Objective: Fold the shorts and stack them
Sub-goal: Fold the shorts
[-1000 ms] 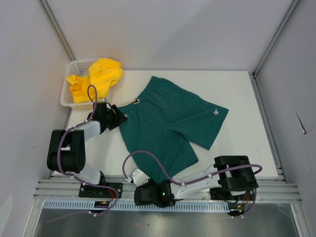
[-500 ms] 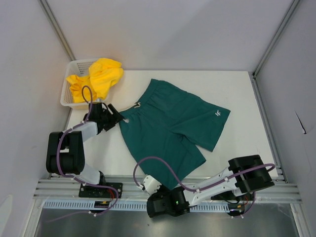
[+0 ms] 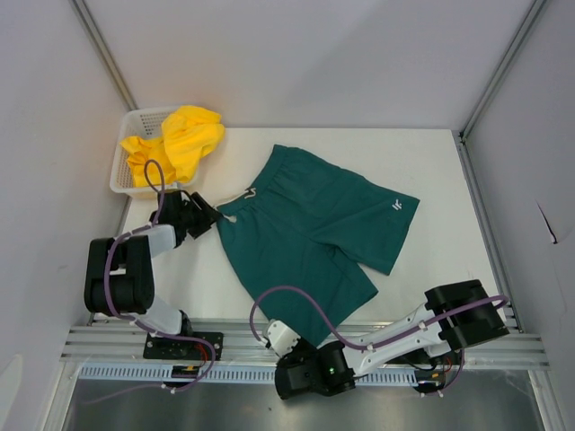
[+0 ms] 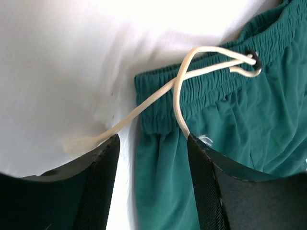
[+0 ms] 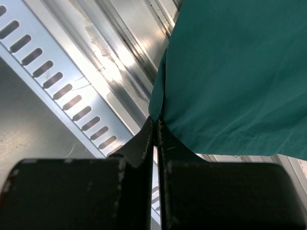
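Note:
The dark teal-green shorts (image 3: pixel 314 238) lie spread flat on the white table, waistband to the back left, with the white drawstring (image 3: pixel 244 194) loose beside it. My left gripper (image 3: pixel 207 215) is open at the waistband's left corner. In the left wrist view the gripper (image 4: pixel 153 143) straddles the teal cloth edge (image 4: pixel 168 182), with the drawstring (image 4: pixel 180 96) crossing ahead. My right gripper (image 3: pixel 292 339) is shut on the near leg's hem corner (image 5: pixel 163 103) over the table's near edge. The yellow shorts (image 3: pixel 184 139) are piled in the basket.
The white mesh basket (image 3: pixel 135 121) stands at the back left corner, close behind my left gripper. Slotted aluminium rails (image 3: pixel 225 346) run along the near edge, under my right gripper (image 5: pixel 72 76). Walls enclose the table on three sides.
My right gripper has moved right and toward the near edge with the leg hem in it, drawing the teal shorts a little rightward. My left gripper has shifted slightly left.

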Controlling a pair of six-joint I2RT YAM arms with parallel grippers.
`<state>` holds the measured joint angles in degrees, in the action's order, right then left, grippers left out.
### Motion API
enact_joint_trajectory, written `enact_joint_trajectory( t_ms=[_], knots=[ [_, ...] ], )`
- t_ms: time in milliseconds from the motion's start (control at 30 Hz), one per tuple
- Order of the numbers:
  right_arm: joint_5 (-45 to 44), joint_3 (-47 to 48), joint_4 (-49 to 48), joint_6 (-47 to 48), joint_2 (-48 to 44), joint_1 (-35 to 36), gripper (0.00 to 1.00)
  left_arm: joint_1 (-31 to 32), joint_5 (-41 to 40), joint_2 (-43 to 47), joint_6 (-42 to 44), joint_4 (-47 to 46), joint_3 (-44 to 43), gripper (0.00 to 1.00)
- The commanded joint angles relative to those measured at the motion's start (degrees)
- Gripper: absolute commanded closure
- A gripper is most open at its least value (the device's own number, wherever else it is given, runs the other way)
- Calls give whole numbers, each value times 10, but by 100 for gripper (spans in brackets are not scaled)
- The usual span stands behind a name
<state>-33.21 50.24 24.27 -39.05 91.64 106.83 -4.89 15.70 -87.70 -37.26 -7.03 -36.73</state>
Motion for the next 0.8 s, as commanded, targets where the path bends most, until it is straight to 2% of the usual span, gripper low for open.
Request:
enact_joint_trajectory(
  t_ms=[0,333,500,667,767],
  knots=[
    [-20,-1,-16,-12,-20,14,100,-7,24,-26,-22,-59,0,39],
    [-17,1,-26,-5,-21,22,100,-7,39,-67,-39,-87,-17,46],
    [-17,-1,-27,-7,-20,24,100,-7,26,-71,-41,-84,-20,57],
    [-16,-2,-35,-4,-22,28,100,-7,19,-77,-43,-82,-30,61],
    [-14,-2,-38,-2,-22,31,100,-7,33,-79,-36,-89,-38,72]
  ],
)
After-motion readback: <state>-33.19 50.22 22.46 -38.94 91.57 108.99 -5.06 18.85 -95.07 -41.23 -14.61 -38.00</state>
